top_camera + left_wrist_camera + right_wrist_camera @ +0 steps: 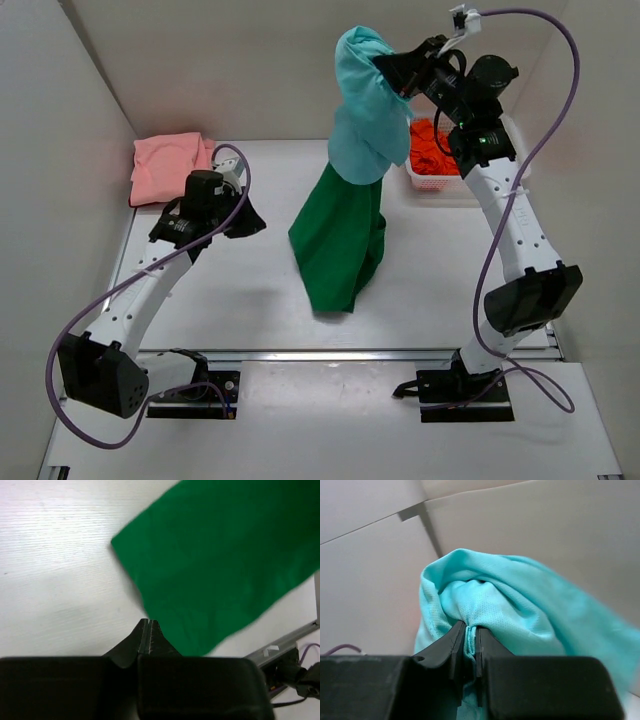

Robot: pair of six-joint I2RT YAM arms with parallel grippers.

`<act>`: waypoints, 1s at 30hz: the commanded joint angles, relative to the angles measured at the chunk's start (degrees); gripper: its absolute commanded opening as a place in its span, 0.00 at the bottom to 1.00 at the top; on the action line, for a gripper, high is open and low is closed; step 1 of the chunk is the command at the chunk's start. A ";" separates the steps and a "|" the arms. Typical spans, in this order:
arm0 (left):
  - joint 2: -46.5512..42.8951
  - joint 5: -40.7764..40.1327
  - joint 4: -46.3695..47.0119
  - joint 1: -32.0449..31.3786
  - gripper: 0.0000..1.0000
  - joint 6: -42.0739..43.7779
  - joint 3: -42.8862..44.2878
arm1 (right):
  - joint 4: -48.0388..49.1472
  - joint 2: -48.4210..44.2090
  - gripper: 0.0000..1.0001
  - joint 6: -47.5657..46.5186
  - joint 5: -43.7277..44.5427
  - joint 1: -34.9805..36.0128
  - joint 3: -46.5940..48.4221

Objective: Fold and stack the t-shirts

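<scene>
High over the back of the table my right gripper (pixel 400 68) is shut on a bunched fold of the teal t-shirt (pixel 365 110), which hangs down from it. In the right wrist view the teal t-shirt (pixel 520 610) is pinched in the right gripper (pixel 470 630). Below it hangs the dark green t-shirt (pixel 340 240), in the air, its top edge hidden behind the teal one. A folded salmon pink t-shirt (pixel 168 165) rests at the back left. My left gripper (pixel 245 222) is shut and empty, just left of the green t-shirt (pixel 225 560); the left gripper (pixel 149 625) tips sit near its edge.
A white mesh basket (pixel 432 181) with orange-red cloth (pixel 432 148) in it stands at the back right, behind the right arm. White walls enclose the table on the left, back and right. A metal rail (pixel 350 353) runs along the table's near edge.
</scene>
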 commanded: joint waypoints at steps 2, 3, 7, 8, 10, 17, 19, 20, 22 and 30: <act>-0.66 -3.66 -1.11 0.77 0.02 -0.29 2.77 | -0.13 -0.18 0.00 -1.94 -5.47 6.06 7.28; -0.05 -3.85 -1.20 0.95 0.07 -1.07 4.44 | -1.28 -0.78 0.00 -3.36 -5.91 7.82 4.84; 4.95 -2.63 -2.43 3.14 0.26 -8.27 12.97 | -3.31 -3.69 0.00 -4.87 -6.44 10.73 -2.64; 6.97 0.25 -0.52 3.49 0.37 -9.59 16.20 | -4.01 -4.30 0.00 -5.65 -6.70 11.26 -3.44; 9.87 7.80 5.27 3.94 0.41 -13.10 20.09 | -5.85 -4.74 0.00 -5.39 -8.54 11.44 -4.59; 13.32 22.24 24.37 8.15 0.60 -33.66 16.60 | -11.04 -5.01 0.00 -9.00 -6.18 12.68 -7.66; 12.88 22.78 25.70 9.55 0.57 -34.92 14.22 | -13.76 -3.44 0.00 -11.61 -6.96 12.67 -7.41; 12.97 22.09 24.56 10.34 0.57 -34.48 14.21 | -14.38 -3.08 0.00 -12.07 -6.71 13.19 -6.36; 11.92 20.85 19.40 14.11 0.56 -32.99 13.60 | -15.18 -2.20 0.00 -14.17 -12.79 13.56 -6.96; 10.68 13.03 6.18 20.29 0.60 -27.54 12.46 | -25.64 -2.19 0.79 -16.38 -34.46 10.48 -11.79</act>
